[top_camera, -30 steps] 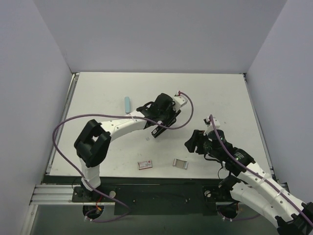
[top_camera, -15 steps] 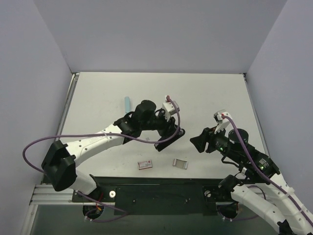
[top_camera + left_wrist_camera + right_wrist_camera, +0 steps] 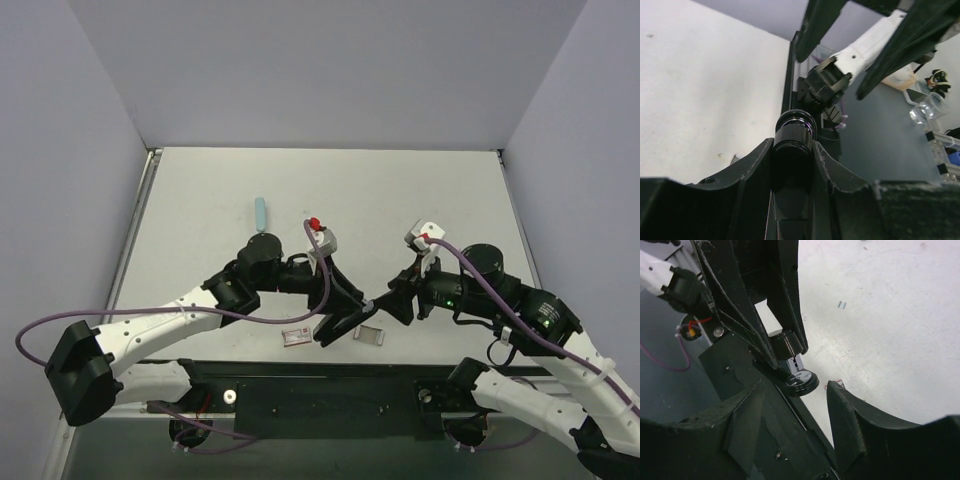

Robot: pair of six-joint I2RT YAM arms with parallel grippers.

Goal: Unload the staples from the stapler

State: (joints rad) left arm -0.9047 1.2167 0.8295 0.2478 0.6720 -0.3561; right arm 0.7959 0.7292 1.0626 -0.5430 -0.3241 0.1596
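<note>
My left gripper [image 3: 335, 298] holds the black stapler [image 3: 350, 312] up over the table's near edge. In the left wrist view its fingers [image 3: 756, 165] are shut on the stapler's dark body [image 3: 794, 127]. My right gripper [image 3: 388, 302] stands open just right of the stapler's free end. In the right wrist view the stapler's front end [image 3: 801, 380], with its shiny anvil plate, sits between the tips of my right gripper [image 3: 796, 386], with gaps on both sides. One loose staple [image 3: 842, 304] lies on the table. Any staples inside the stapler are hidden.
A small red and white staple box [image 3: 297, 337] and a small metal piece [image 3: 370, 335] lie near the table's front edge, under the arms. A light blue stick [image 3: 260, 213] lies at the back left. Grey walls close in the table [image 3: 200, 190] on three sides.
The left arm carried the stapler from mid-table toward the near edge and tilted it. The right gripper swung left up to the stapler's end, and its jaws narrowed a little.
</note>
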